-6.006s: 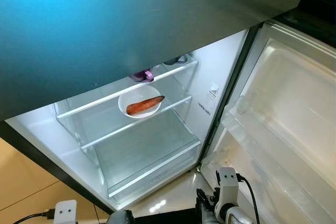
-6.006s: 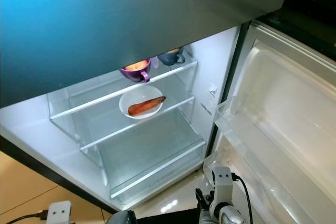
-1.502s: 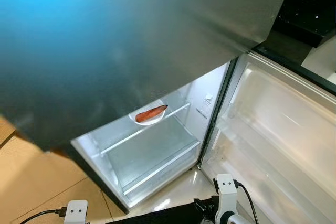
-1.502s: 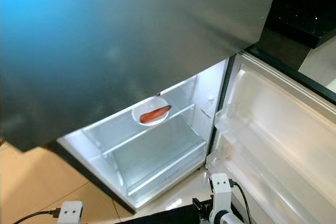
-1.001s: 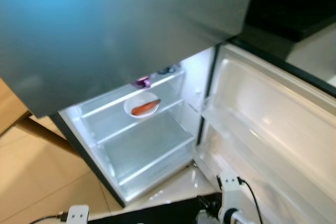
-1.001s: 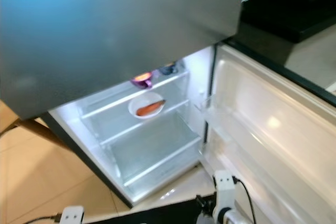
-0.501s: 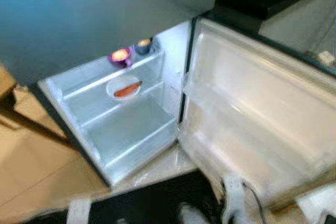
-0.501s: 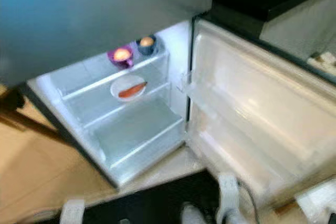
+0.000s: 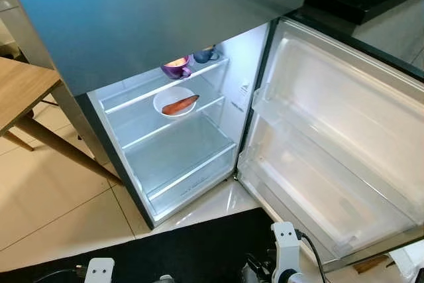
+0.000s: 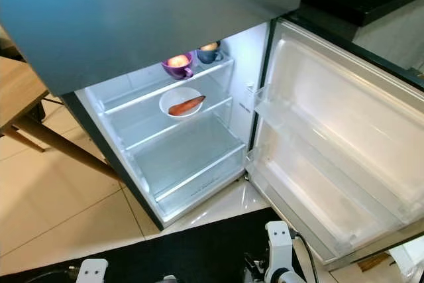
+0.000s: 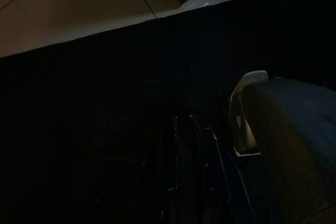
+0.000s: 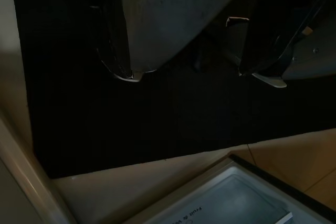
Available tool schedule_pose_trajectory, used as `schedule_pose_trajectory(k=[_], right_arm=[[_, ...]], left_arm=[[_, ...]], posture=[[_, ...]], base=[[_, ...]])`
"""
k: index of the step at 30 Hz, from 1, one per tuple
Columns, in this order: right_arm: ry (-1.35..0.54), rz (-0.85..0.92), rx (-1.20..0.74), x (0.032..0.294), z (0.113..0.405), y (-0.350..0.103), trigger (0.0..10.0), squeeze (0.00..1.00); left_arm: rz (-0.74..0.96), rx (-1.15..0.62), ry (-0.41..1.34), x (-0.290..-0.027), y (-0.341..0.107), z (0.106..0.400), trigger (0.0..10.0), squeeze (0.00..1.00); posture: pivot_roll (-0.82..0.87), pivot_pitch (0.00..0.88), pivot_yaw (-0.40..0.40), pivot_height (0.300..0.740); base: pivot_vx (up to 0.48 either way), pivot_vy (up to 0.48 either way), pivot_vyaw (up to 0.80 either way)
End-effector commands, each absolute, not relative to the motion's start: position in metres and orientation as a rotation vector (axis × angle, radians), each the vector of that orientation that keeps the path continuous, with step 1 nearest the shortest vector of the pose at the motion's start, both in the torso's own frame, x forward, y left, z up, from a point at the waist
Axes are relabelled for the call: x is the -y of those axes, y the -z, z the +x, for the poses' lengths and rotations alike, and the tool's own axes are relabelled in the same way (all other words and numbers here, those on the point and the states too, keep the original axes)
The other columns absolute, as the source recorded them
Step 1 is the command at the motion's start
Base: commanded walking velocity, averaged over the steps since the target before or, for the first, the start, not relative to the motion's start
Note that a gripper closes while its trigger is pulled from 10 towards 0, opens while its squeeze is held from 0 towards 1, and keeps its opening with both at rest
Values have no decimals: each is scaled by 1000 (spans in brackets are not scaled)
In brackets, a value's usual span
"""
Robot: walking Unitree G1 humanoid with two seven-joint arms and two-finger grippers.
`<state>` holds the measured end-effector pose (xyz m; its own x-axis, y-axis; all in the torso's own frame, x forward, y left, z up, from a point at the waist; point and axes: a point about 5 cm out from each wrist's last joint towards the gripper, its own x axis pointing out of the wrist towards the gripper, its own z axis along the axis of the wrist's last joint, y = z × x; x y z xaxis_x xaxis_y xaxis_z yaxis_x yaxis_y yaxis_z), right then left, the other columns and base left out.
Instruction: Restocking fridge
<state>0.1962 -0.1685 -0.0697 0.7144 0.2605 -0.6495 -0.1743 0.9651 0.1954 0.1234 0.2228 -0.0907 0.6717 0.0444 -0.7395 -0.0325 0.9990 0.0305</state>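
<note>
Two arms are hung low at the robot's sides, and the jaws of the left are narrow and those of the right are wide. In the left wrist view the left gripper [image 11: 184, 182] is made out only as dark fingers over a black mat [image 11: 105, 103], with a strip of tiled floor beyond; in the right wrist view two grey fingers can be made out, and the same mat is seen with the bottom corner of the fridge just past its edge. From the head views, the mat [image 9: 185, 243] is laid on the floor directly in front of the fridge [image 9: 165, 144], whose lower door [image 9: 331, 137] is swung wide to the robot's right, its door racks bare. Inside, a white bowl [image 9: 174, 101] holding a carrot [image 9: 180, 105] is set on the middle glass shelf. On the shelf above, a purple cup [image 10: 177, 64] and a blue cup [image 10: 209, 52] are stood side by side, each with something pale orange inside. A wooden table [image 9: 20, 91] is stood to the robot's left of the fridge, well apart from the mat.
</note>
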Motion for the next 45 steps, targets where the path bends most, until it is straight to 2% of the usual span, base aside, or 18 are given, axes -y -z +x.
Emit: schedule_pose_trajectory(k=[1, 7, 13, 22, 45], right_arm=[[-230, 131, -778, 169, 188, 75, 10000, 0], [-236, 143, -765, 169, 189, 74, 10000, 0], [-211, 143, -761, 169, 191, 73, 10000, 0], [-215, 120, -779, 171, 190, 74, 10000, 0], [-182, 114, -797, 173, 181, 79, 10000, 0]], left_arm=[[40, -846, -31, -226, 91, 118, 10000, 0], [59, -833, -3, -225, 90, 121, 10000, 0], [63, -831, 4, -224, 90, 122, 10000, 0], [62, -832, 16, -222, 90, 122, 10000, 0], [59, -823, 39, -222, 89, 123, 10000, 0]], posture=[[-112, 137, 39, 689], [-112, 129, 45, 694], [-110, 124, 46, 721], [-111, 124, 43, 721], [-120, 129, 47, 721]], base=[[0, 0, 0], [0, 0, 0], [0, 0, 0], [0, 0, 0], [0, 0, -800]])
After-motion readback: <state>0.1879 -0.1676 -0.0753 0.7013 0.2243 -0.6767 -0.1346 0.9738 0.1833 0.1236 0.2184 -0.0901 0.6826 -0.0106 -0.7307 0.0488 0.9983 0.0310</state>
